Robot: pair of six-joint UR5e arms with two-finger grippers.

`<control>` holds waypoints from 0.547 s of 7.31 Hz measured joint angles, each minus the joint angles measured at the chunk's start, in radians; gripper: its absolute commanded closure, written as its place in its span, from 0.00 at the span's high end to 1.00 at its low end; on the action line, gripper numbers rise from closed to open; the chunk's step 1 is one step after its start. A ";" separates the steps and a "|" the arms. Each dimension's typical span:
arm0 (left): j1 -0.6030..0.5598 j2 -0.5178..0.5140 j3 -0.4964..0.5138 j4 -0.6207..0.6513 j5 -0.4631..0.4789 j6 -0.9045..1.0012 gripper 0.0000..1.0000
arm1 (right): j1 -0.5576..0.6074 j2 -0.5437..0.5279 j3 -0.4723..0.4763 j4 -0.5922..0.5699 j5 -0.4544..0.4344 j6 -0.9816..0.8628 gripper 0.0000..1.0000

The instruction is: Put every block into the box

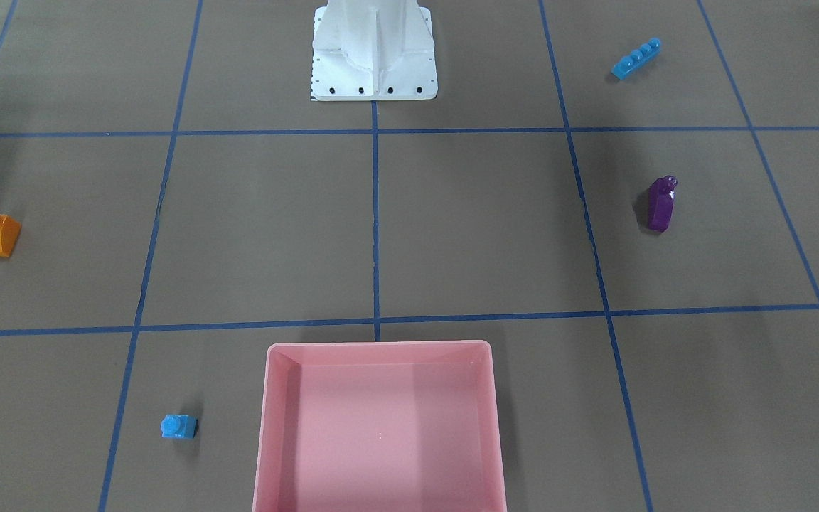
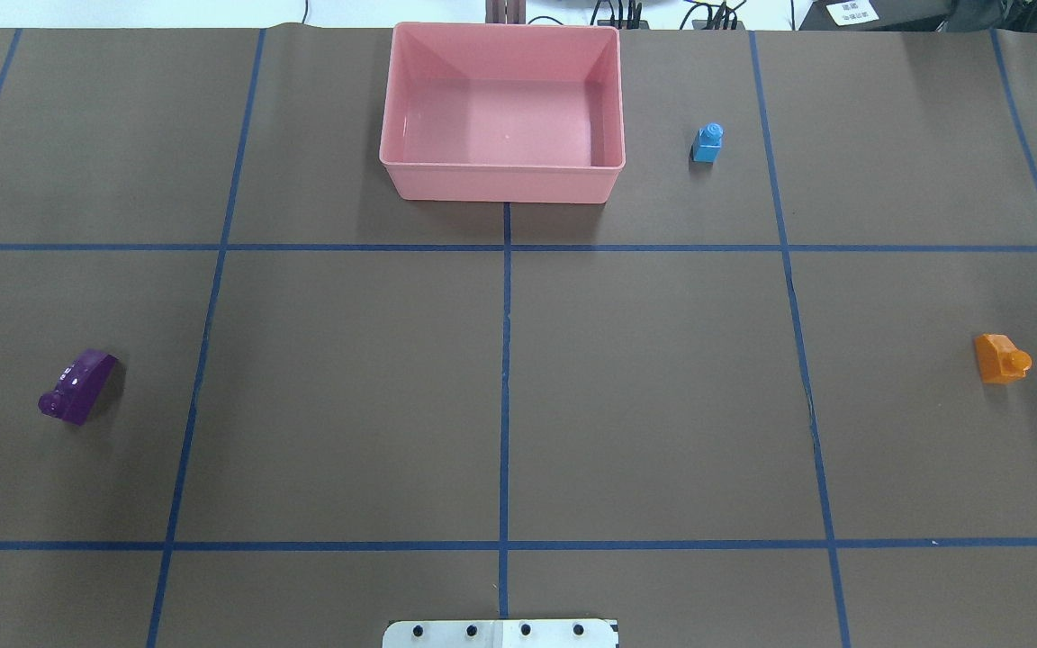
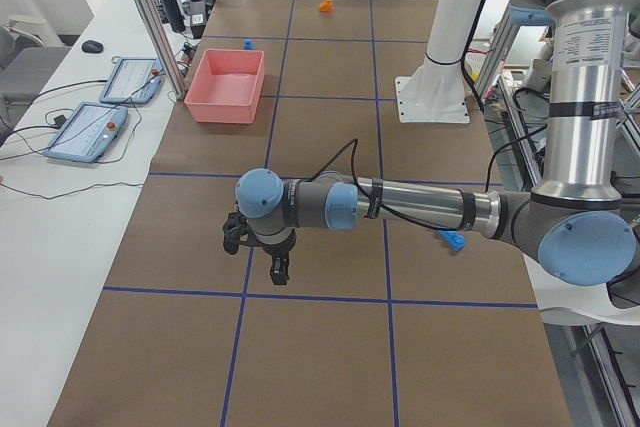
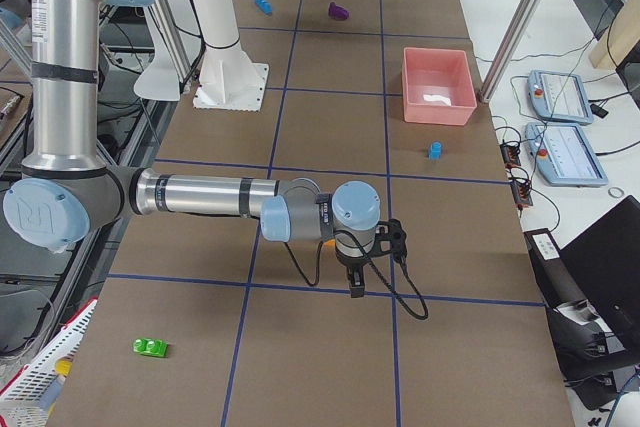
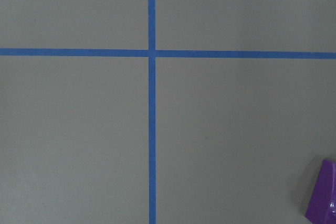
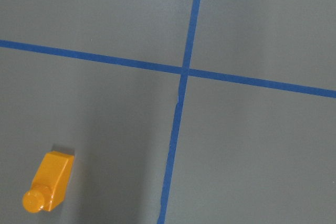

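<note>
The pink box (image 2: pixel 500 184) stands empty at the table's far middle, also in the front view (image 1: pixel 260 427). The small light-blue block (image 2: pixel 707 143) is just right of it. The orange block (image 2: pixel 1002 358) lies far right and shows in the right wrist view (image 6: pixel 47 182). The purple block (image 2: pixel 77 387) lies far left, at the corner of the left wrist view (image 5: pixel 323 195). The long blue block (image 1: pixel 635 58) lies near the base. The green block (image 4: pixel 151 347) lies beyond the right end. The left gripper (image 3: pixel 262 252) and right gripper (image 4: pixel 365 267) hover above the table; I cannot tell their state.
The white robot base (image 1: pixel 374 53) stands at the table's near middle edge. Blue tape lines grid the brown table. Two teach pendants (image 3: pixel 100 112) lie on the white bench beyond the box. Aluminium posts (image 3: pixel 150 17) stand at that edge.
</note>
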 measured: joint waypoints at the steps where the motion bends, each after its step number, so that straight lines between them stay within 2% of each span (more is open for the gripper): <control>1: -0.005 -0.001 -0.002 0.000 0.000 -0.001 1.00 | 0.000 0.000 0.000 0.000 0.000 0.000 1.00; 4: -0.015 0.008 -0.022 -0.001 -0.001 -0.002 1.00 | 0.000 0.000 -0.001 0.001 0.001 -0.001 1.00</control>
